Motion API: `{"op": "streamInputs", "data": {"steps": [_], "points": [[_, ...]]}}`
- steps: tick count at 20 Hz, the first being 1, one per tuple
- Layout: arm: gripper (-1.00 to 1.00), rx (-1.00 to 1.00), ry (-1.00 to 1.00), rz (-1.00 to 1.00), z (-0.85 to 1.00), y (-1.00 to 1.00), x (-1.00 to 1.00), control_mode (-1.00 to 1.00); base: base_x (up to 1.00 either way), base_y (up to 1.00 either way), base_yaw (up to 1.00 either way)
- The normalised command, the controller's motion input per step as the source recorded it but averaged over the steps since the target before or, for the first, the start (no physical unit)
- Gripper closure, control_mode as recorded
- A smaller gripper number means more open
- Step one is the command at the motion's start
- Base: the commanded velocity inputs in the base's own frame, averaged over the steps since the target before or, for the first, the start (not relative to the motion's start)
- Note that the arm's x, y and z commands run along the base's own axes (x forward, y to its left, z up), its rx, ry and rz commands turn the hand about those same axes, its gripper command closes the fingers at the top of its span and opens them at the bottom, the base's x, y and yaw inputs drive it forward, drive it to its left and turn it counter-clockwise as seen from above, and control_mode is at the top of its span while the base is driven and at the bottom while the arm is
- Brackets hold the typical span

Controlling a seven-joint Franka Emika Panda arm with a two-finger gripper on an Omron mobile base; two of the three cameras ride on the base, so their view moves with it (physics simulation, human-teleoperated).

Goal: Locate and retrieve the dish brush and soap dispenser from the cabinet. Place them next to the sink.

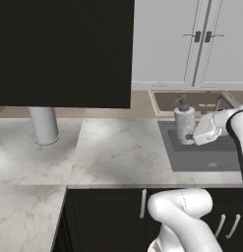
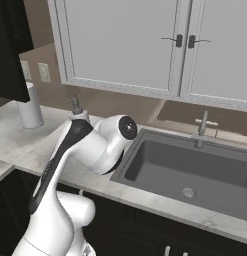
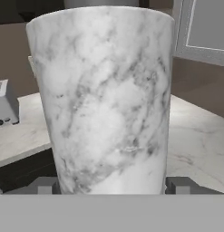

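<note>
Our gripper (image 3: 111, 186) holds the soap dispenser (image 3: 104, 99), jaws clamped on it; withdrawing would carry it along.

Soap dispenser (image 1: 184, 125): a white marbled cylindrical bottle with grey veining and a dark pump top, standing upright at the left edge of the sink, on or just over the rim where counter meets basin. In the right base view its pump top (image 2: 75, 104) rises behind the arm; in the hand view its body (image 3: 104, 99) fills the frame, widening slightly upward. Whether its base rests on the counter cannot be told.

Sink (image 2: 195, 170): a grey rectangular basin with a round drain and a metal faucet at its far edge, framed by white marble counter.

Cabinet (image 1: 64, 51): flat black door face, upper left.
</note>
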Motion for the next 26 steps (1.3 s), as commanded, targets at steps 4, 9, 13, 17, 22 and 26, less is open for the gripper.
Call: {"op": "streamInputs", "data": {"steps": [4, 9, 13, 17, 22, 26], "points": [[1.0, -0.03, -0.07, 0.06, -0.28, 0.03, 0.26, -1.0, 0.0, 0.0, 0.0], [1.0, 0.0, -0.07, 0.05, -0.23, 0.01, 0.35, -1.0, 0.0, 0.0, 0.0], [1.0, 0.0, -0.12, 0.01, -0.24, 0.0, 0.41, -1.0, 0.0, 0.0, 0.0], [1.0, 0.0, -0.09, 0.0, -0.2, 0.03, 0.24, -1.0, 0.0, 0.0, 0.0], [1.0, 0.0, -0.02, -0.04, -0.21, 0.0, 0.36, -1.0, 0.0, 0.0, 0.0], [1.0, 0.0, 0.0, -0.02, -0.2, -0.02, 0.37, -1.0, 0.0, 0.0, 0.0]]}}
